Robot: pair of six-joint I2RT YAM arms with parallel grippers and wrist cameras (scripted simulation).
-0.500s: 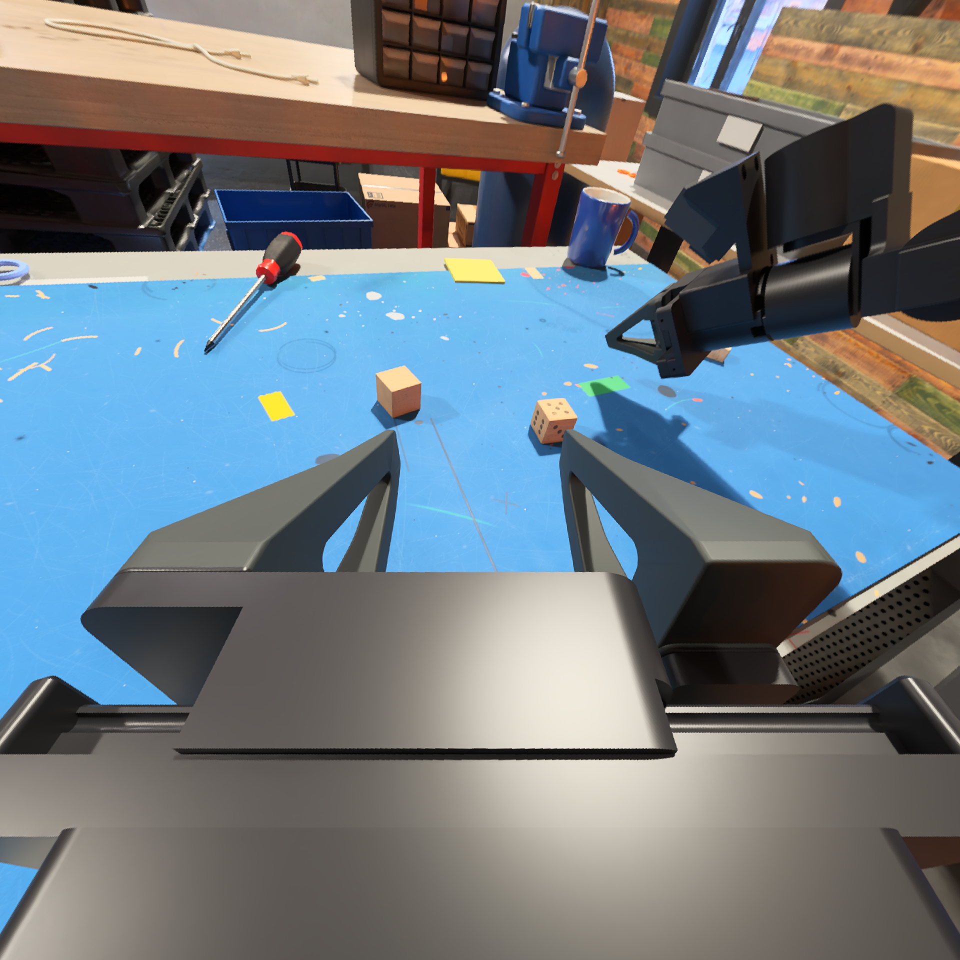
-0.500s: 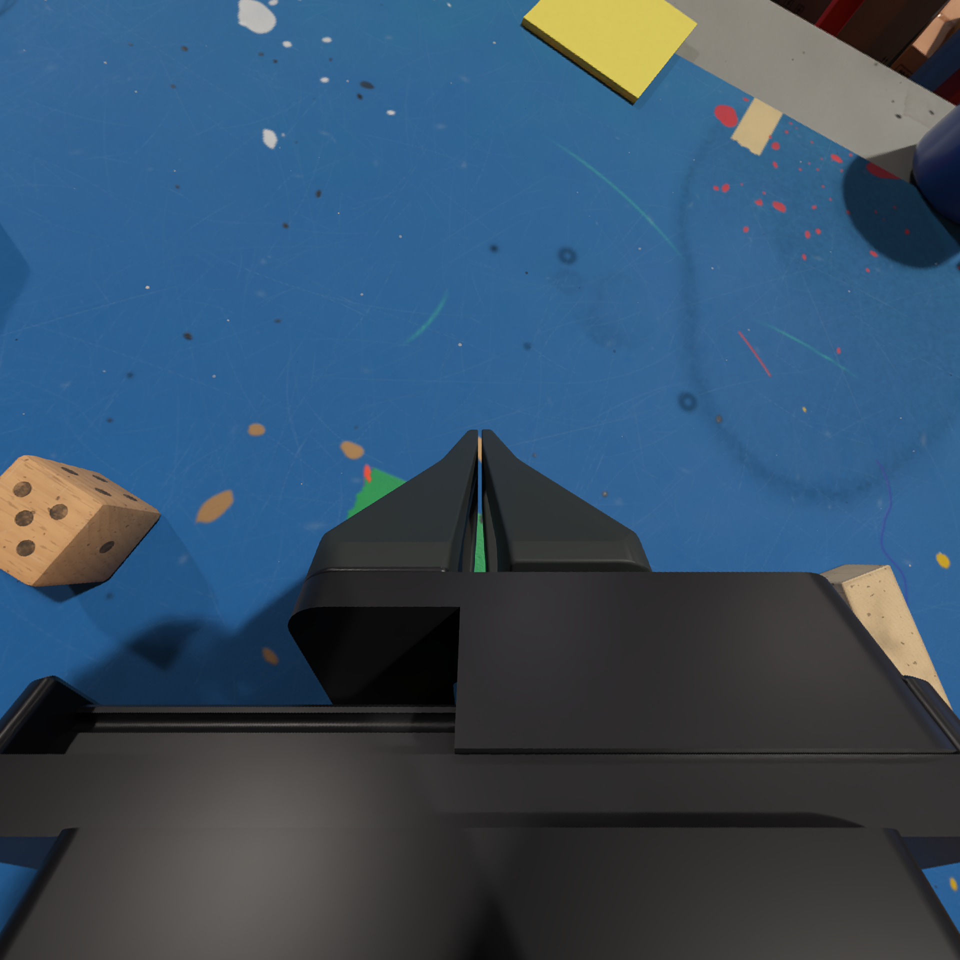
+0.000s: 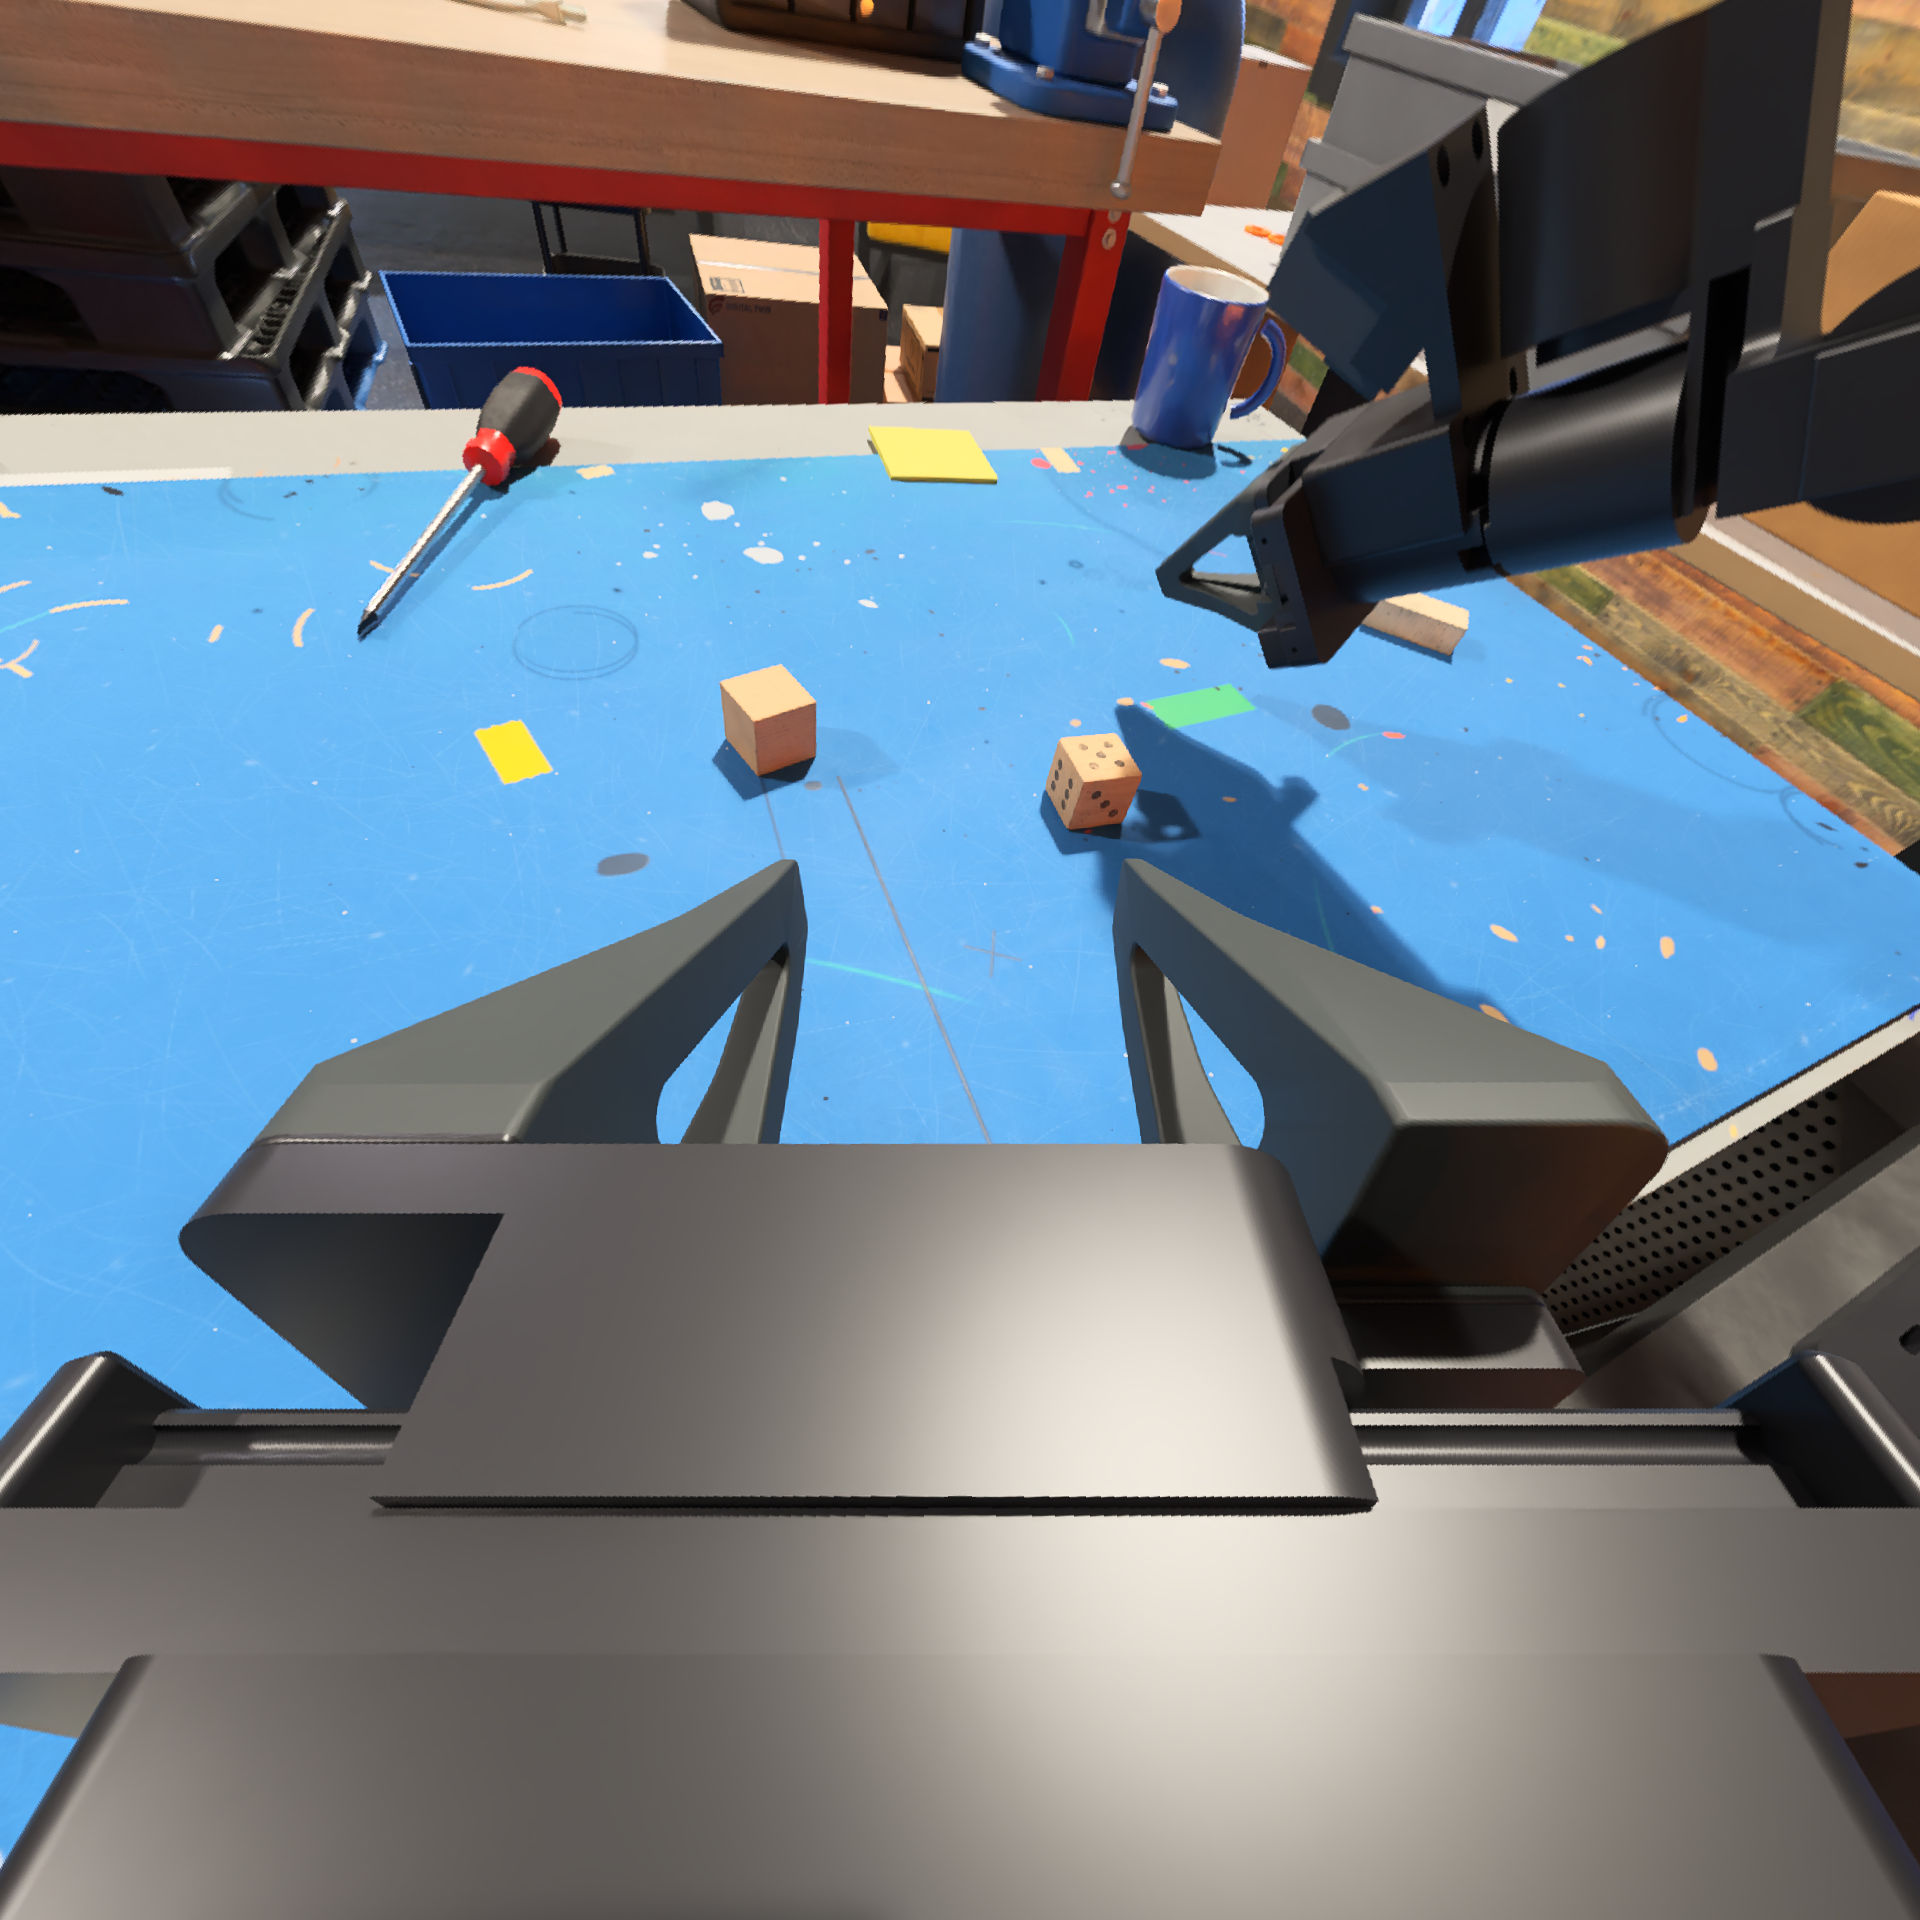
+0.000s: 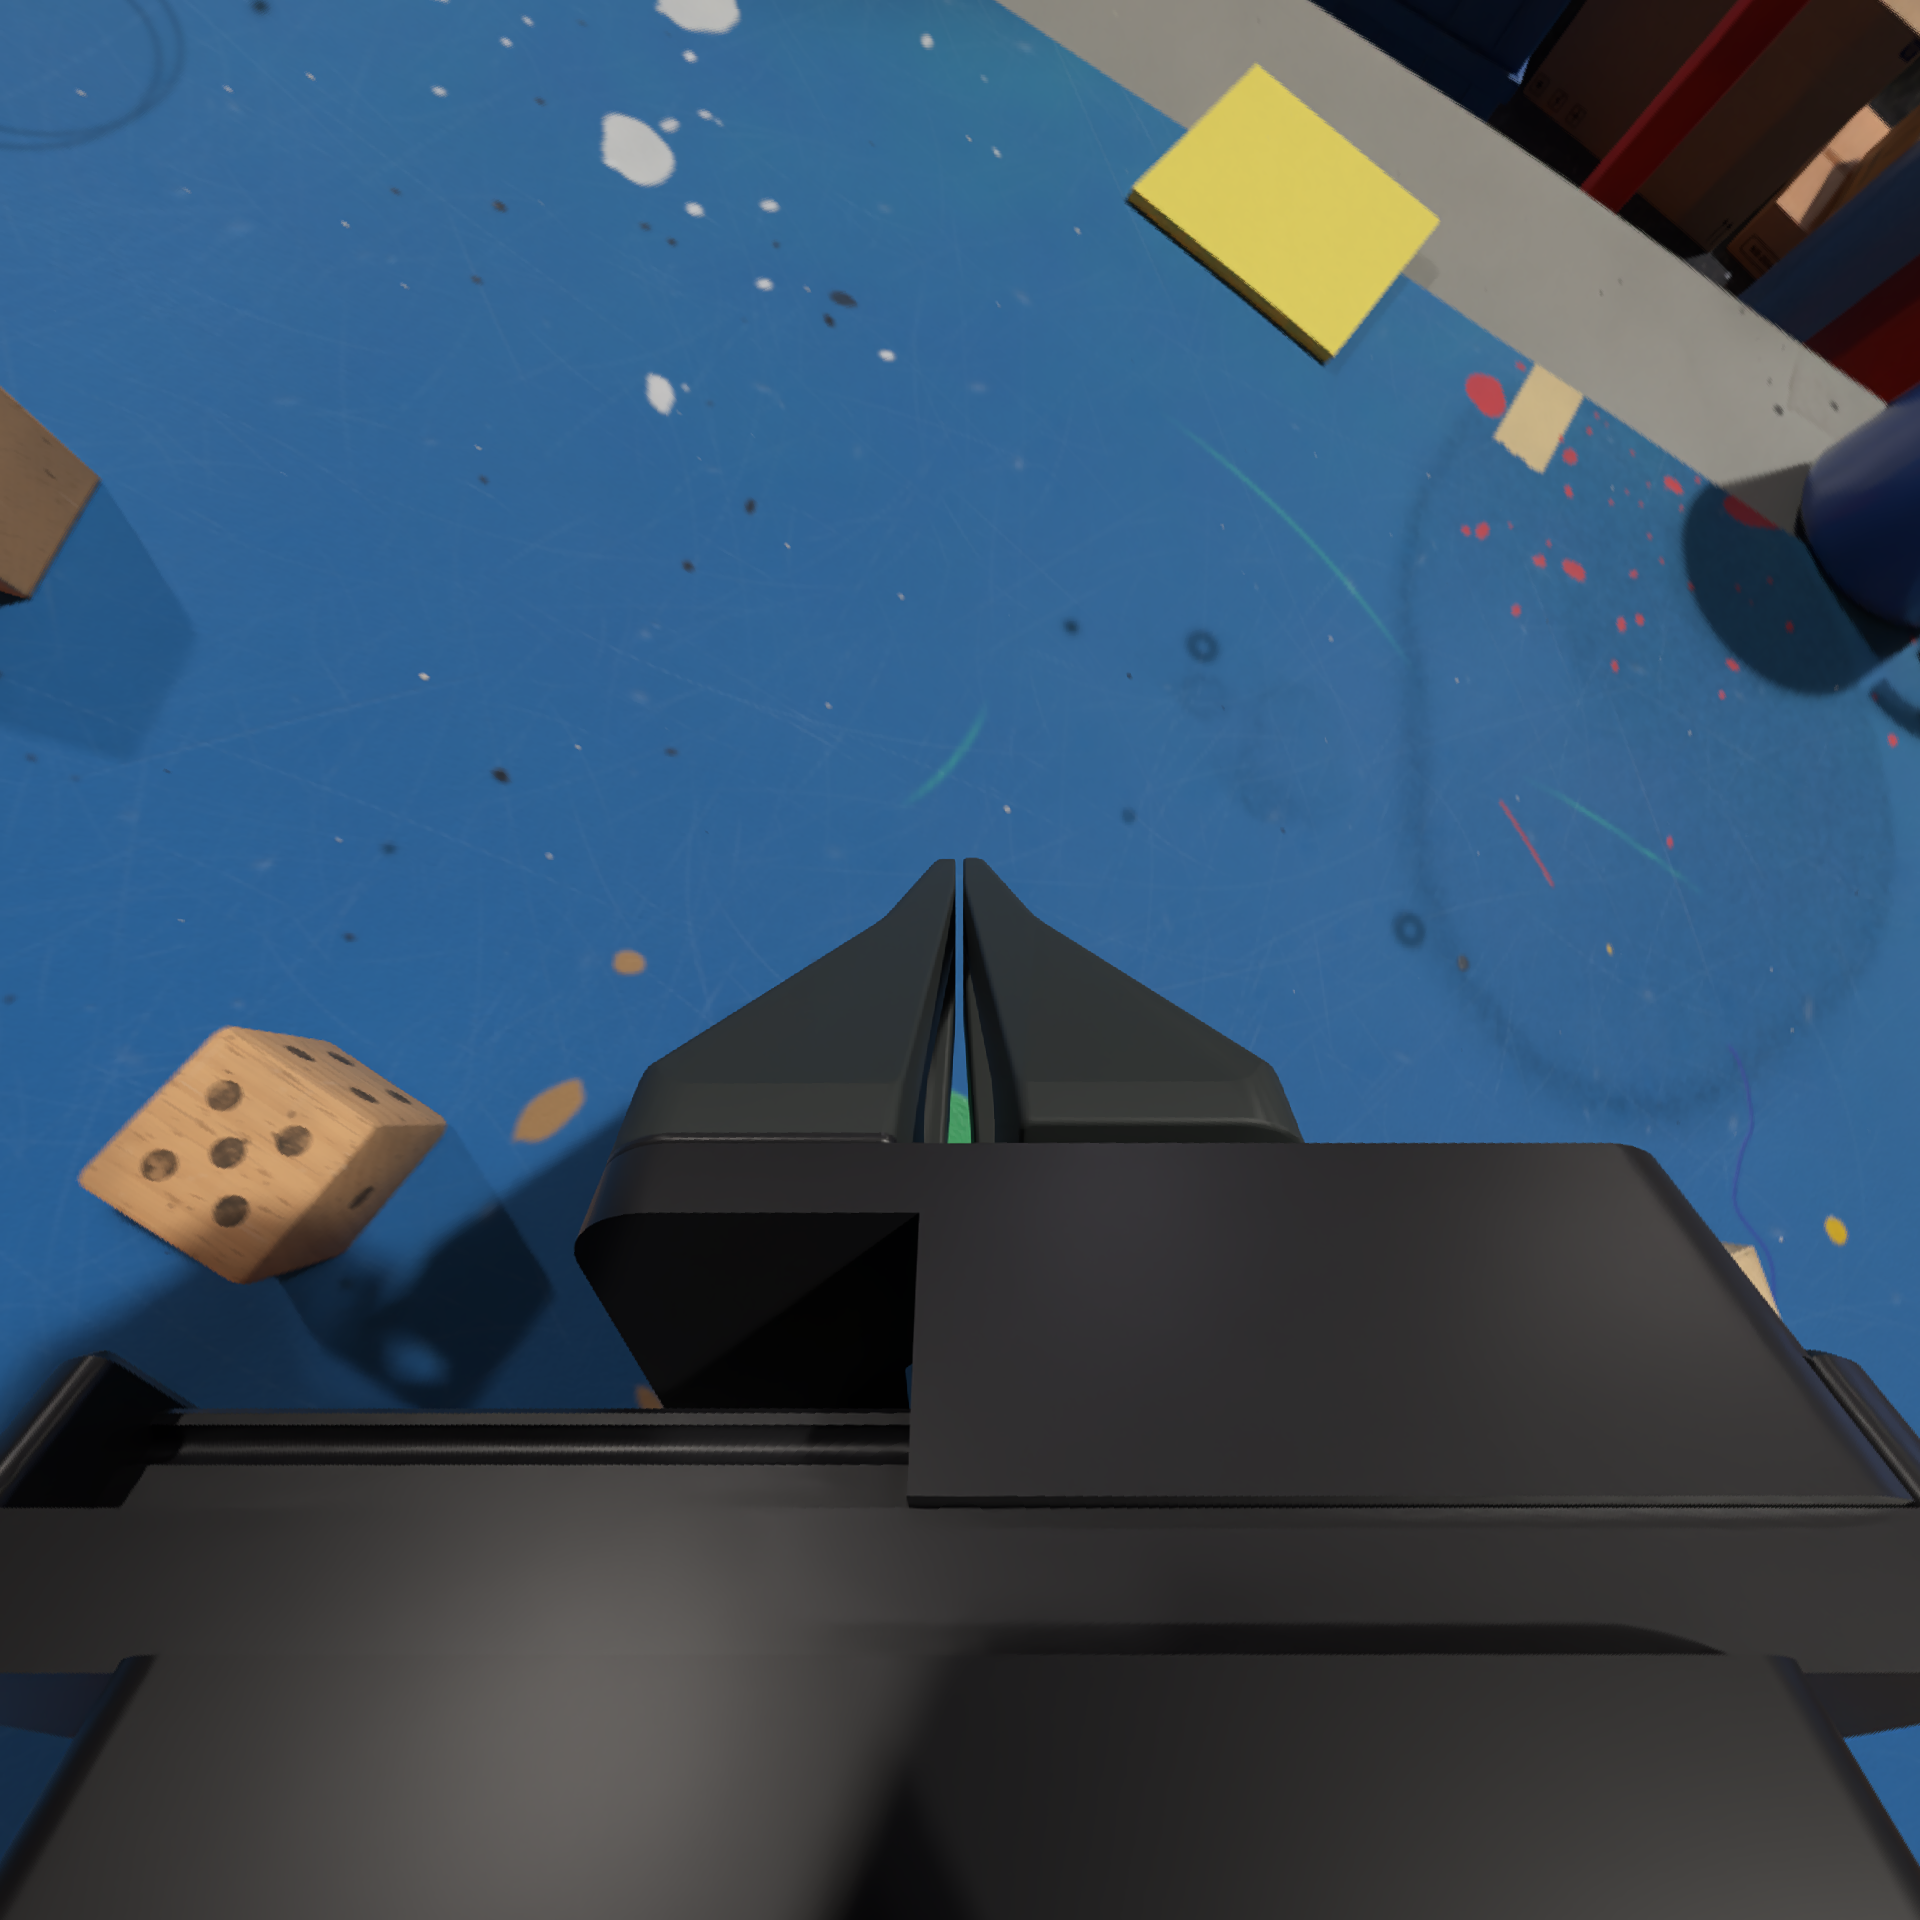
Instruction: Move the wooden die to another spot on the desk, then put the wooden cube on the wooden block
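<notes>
A wooden die (image 3: 1091, 780) with dark pips lies on the blue desk mat, just beyond my left gripper's right fingertip; it also shows in the right wrist view (image 4: 260, 1151) at lower left. A plain wooden cube (image 3: 768, 719) sits to its left, and its corner shows in the right wrist view (image 4: 36, 494). A pale wooden block (image 3: 1418, 623) lies far right, partly hidden behind the right arm. My left gripper (image 3: 958, 883) is open and empty above the mat. My right gripper (image 4: 958, 868) is shut and empty, hovering above the mat right of the die; it also shows in the left wrist view (image 3: 1179, 584).
A red-handled screwdriver (image 3: 457, 499) lies at the far left. A yellow pad (image 3: 932, 454) and a blue mug (image 3: 1195, 358) stand at the far edge. A yellow tape patch (image 3: 512, 750) and a green one (image 3: 1200, 705) mark the mat. A workbench stands behind.
The right gripper has moved up a little, so more of the mat and the cube's corner now show in its view. The left gripper has barely moved.
</notes>
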